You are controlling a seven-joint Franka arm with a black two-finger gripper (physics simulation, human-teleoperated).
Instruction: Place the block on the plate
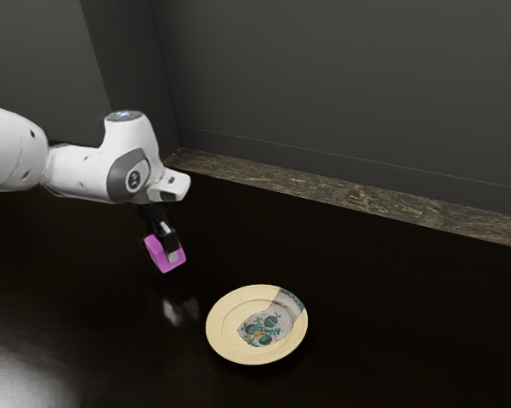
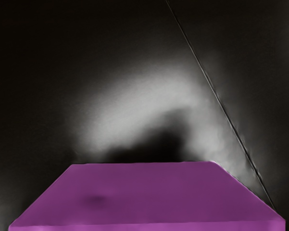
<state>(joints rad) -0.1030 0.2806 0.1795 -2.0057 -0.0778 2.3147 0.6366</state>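
We pinch the pink-purple block [image 1: 159,257] in our black gripper [image 1: 165,252]. Our fingers stand as wide apart as the block is thick, and one pale fingertip [image 1: 173,256] presses on its near side (the other finger is hidden behind the block). The block tips a bit, and we hold it up in the air over the table. It is not on the plate [image 1: 215,331]: in the exterior view it is up and to the left of it, with a gap between. In the wrist view we see its big flat side close under our hand, with a small dark smudge on it.

The plate is round and pale yellow. It has a gray patch with green and a little orange painted on it.

The table [image 1: 391,323] is very dark and shiny, with white glows on it. In the wrist view, a thin line [image 2: 226,115] runs past the block. Behind the table we see a strip of speckly brown stone [image 1: 357,197] and dark gray walls [image 1: 323,76].
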